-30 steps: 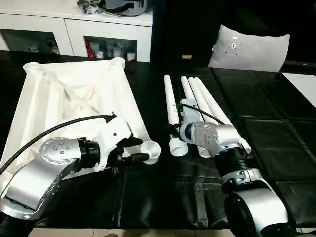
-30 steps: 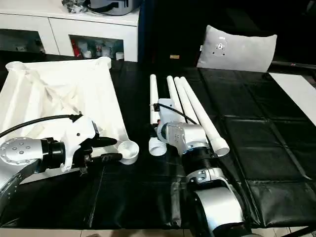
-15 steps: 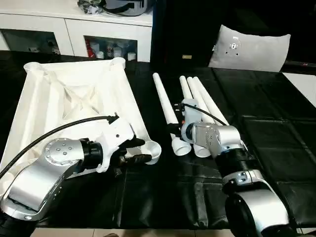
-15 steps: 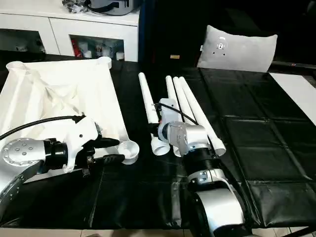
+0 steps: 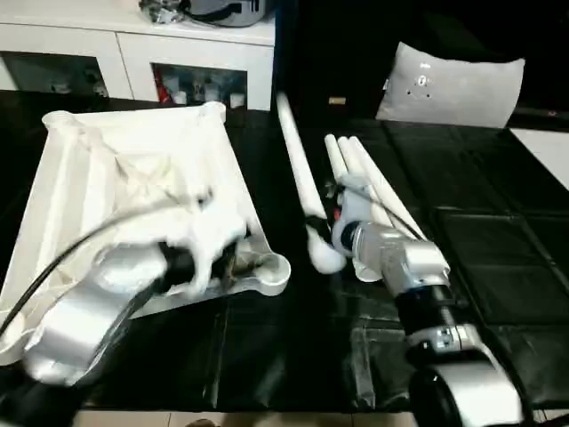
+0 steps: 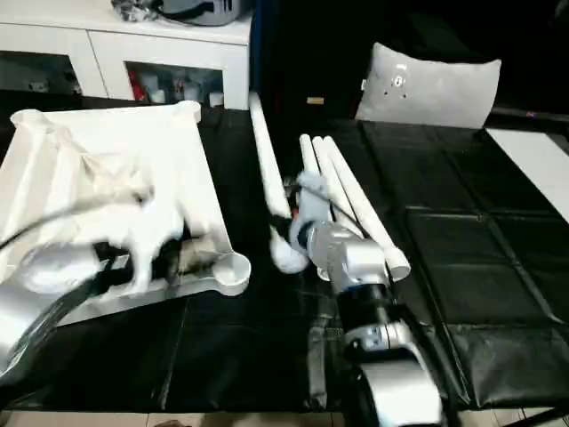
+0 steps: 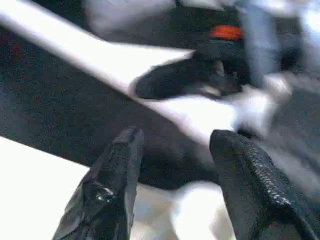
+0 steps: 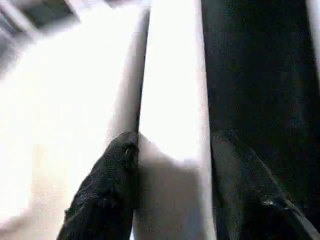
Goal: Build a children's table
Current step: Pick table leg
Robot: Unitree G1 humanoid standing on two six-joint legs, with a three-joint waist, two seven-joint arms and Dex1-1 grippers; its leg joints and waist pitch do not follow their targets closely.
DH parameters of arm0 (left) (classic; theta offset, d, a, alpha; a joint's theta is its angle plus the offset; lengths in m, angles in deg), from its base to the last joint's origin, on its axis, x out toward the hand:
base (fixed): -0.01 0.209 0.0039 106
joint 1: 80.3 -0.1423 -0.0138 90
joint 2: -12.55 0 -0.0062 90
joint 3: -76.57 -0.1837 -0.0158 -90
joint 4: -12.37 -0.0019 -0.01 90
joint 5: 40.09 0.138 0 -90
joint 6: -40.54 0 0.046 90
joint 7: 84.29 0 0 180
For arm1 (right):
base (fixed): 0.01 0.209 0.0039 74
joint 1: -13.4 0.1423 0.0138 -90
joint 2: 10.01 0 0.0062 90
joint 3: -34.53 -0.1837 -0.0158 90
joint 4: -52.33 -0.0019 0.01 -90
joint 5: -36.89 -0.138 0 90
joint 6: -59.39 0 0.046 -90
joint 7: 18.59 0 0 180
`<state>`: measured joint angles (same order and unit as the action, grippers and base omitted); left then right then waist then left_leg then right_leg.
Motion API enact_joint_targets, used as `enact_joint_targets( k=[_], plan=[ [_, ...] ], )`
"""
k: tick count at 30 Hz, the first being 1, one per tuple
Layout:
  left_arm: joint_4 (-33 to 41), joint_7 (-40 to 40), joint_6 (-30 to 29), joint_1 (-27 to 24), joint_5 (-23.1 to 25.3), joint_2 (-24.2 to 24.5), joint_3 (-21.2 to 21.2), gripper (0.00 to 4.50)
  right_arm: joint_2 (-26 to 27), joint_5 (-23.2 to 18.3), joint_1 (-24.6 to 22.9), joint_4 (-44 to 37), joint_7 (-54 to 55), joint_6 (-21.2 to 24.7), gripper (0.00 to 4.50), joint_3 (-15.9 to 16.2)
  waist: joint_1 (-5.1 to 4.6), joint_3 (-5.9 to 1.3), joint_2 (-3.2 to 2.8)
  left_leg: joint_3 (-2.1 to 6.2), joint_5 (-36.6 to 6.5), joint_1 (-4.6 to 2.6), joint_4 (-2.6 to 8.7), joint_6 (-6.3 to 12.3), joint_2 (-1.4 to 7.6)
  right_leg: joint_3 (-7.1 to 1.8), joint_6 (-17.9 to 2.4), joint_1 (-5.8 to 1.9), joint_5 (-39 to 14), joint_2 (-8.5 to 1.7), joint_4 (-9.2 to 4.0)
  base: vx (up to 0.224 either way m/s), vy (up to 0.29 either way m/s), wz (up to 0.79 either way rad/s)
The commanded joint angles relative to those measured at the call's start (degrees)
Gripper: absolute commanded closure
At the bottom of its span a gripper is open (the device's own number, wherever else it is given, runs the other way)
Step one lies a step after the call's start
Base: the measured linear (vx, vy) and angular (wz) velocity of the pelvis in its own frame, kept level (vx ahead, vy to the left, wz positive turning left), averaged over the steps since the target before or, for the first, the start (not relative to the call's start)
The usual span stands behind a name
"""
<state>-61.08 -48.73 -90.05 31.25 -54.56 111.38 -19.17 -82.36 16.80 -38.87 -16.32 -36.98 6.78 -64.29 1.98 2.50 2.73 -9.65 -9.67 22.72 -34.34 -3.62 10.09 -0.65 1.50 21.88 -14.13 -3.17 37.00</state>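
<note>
Right gripper [image 8: 170, 165] clamping leg [image 5: 300, 182], thick end nearing corner socket [image 5: 272, 269]; left gripper [image 7: 175, 165] gaping empty beside socket.

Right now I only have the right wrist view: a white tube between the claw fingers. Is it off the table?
Observer: Partly, at least. The long white tapered plastic leg in the right claw slants with its thin end up in the air.
Operator: Other legs?
Observer: Three more white tube legs lie side by side on the black table.
Operator: Nearest socket?
Observer: The round corner socket of the upturned white ribbed plastic top sits just left of the held leg's wide end.
</note>
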Motion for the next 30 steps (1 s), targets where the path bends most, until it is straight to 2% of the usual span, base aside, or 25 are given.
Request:
enact_joint_targets(
  k=[1, 2, 4, 5, 7, 10, 11, 16, 21, 24, 25, 29, 30],
  plan=[
    [-1.43, -5.07, -3.07, 3.20, -4.00, -4.66, 5.12, 1.71, -0.85, -6.65, -1.93, -7.27, -7.62, 0.57, 2.66, -2.25, 0.20, -3.62, -0.99, 0.14, -6.30, -1.79, 3.70, -1.66, 1.94, -1.10, -10.71, -2.42, 11.29, -2.52, -3.49, 0.000, 0.000, 0.00],
    [-1.53, -5.59, -3.49, 3.70, -4.80, -5.55, 5.86, 1.71, -0.99, -7.45, -2.37, -8.17, -8.76, 0.70, 2.66, -2.34, 0.42, -3.60, -0.99, 0.23, -6.32, -1.84, 3.68, -1.39, 2.08, -1.09, -11.01, -2.40, 11.25, -2.66, -3.57, 0.000, 0.000, 0.00],
    [-2.04, -7.73, -5.24, 5.99, -9.29, -9.84, 9.40, 1.65, -1.44, -11.73, -4.39, -12.16, -13.26, 1.93, 2.66, -3.13, 0.72, -3.62, -0.78, 0.32, -5.43, -1.65, 3.67, -0.36, 2.10, -0.98, -12.35, -2.50, 11.41, -2.81, -3.56, 0.000, 0.000, 0.00],
    [-2.44, -9.26, -6.21, 7.42, -12.16, -12.28, 11.63, 1.65, -1.69, -14.11, -5.33, -13.99, -14.88, 2.82, 2.66, -3.71, 0.68, -3.57, -0.54, 0.22, -5.52, -1.63, 3.72, -0.18, 2.01, -0.95, -12.51, -2.46, 10.83, -2.69, -3.63, 0.000, 0.000, 0.00],
    [-3.26, -12.48, -8.38, 9.92, -17.86, -16.53, 16.12, 1.65, -2.04, -17.88, -6.86, -16.82, -16.89, 4.51, 2.66, -4.78, 1.03, -3.43, -0.44, 0.20, -6.19, -1.65, 3.57, 0.03, 2.07, -0.99, -13.76, -2.51, 8.99, -2.94, -3.83, 0.000, 0.000, 0.00],
    [-4.21, -15.59, -10.07, 13.19, -26.37, -21.34, 21.35, 1.65, -2.23, -22.71, -8.78, -20.64, -18.95, 7.15, 2.66, -5.97, 1.41, -3.23, -0.27, 0.16, -7.81, -1.70, 3.65, -0.05, 1.97, -1.03, -13.86, -2.33, 4.56, -2.99, -4.30, 0.000, 0.000, 0.00],
    [-4.11, -15.88, -10.82, 13.70, -27.58, -22.10, 21.97, 1.65, -2.28, -23.46, -9.29, -21.51, -19.57, 7.47, 2.66, -5.84, 1.46, -3.23, -0.25, 0.16, -8.12, -1.76, 3.70, -0.12, 2.03, -1.02, -13.71, -2.31, 3.81, -2.99, -4.36, 0.000, 0.000, 0.00],
    [-3.87, -16.42, -12.87, 15.16, -29.83, -24.17, 22.94, 1.65, -2.27, -25.68, -10.55, -23.89, -21.45, 8.47, 2.66, -4.88, 1.26, -3.02, -0.38, 0.36, -9.21, -1.64, 3.92, -0.84, 2.08, -1.05, -11.21, -1.98, -1.84, -3.01, -5.03, 0.000, 0.000, 0.00],
    [-3.96, -18.72, -14.74, 15.86, -31.88, -24.44, 22.53, 1.65, -2.34, -27.35, -11.48, -25.47, -21.59, 8.80, 2.66, -3.84, 1.44, -3.13, -0.57, 0.48, -7.73, -1.64, 3.95, -1.24, 2.09, -0.97, -10.57, -1.97, 0.93, -2.93, -4.77, 0.000, 0.000, 0.00],
    [-3.95, -19.23, -15.07, 16.07, -32.51, -24.42, 22.59, 1.65, -2.66, -26.49, -11.81, -25.87, -21.41, 8.21, 2.66, -3.01, 1.45, -3.19, -0.59, 0.52, -6.70, -1.55, 3.95, -1.10, 2.09, -0.90, -10.57, -2.09, 2.78, -2.91, -4.64, 0.000, 0.000, 0.00],
    [-3.87, -19.42, -15.23, 16.19, -32.87, -24.48, 22.69, 1.65, -2.82, -26.07, -11.94, -25.98, -21.35, 7.84, 2.66, -2.52, 1.48, -3.25, -0.78, 0.53, -5.99, -1.54, 3.90, -1.22, 2.06, -0.86, -10.64, -2.16, 4.26, -2.88, -4.53, 0.000, 0.000, 0.00],
    [-3.38, -18.61, -15.14, 16.05, -34.19, -24.83, 22.73, 1.65, -2.94, -25.95, -12.66, -26.81, -21.67, 7.57, 2.66, -1.45, 1.48, -3.22, -0.83, 0.51, -6.21, -1.55, 3.93, -1.33, 2.04, -0.85, -10.64, -2.24, 4.87, -2.91, -4.56, 0.000, 0.000, 0.00],
    [-3.31, -18.32, -14.97, 15.93, -34.62, -24.81, 22.68, 2.21, -3.00, -26.18, -12.86, -27.00, -21.83, 7.65, 2.66, -1.25, 1.48, -3.22, -0.77, 0.50, -6.34, -1.56, 3.96, -1.31, 2.08, -0.85, -10.60, -2.24, 4.83, -2.92, -4.62, 0.000, 0.000, 0.00]
  ],
)
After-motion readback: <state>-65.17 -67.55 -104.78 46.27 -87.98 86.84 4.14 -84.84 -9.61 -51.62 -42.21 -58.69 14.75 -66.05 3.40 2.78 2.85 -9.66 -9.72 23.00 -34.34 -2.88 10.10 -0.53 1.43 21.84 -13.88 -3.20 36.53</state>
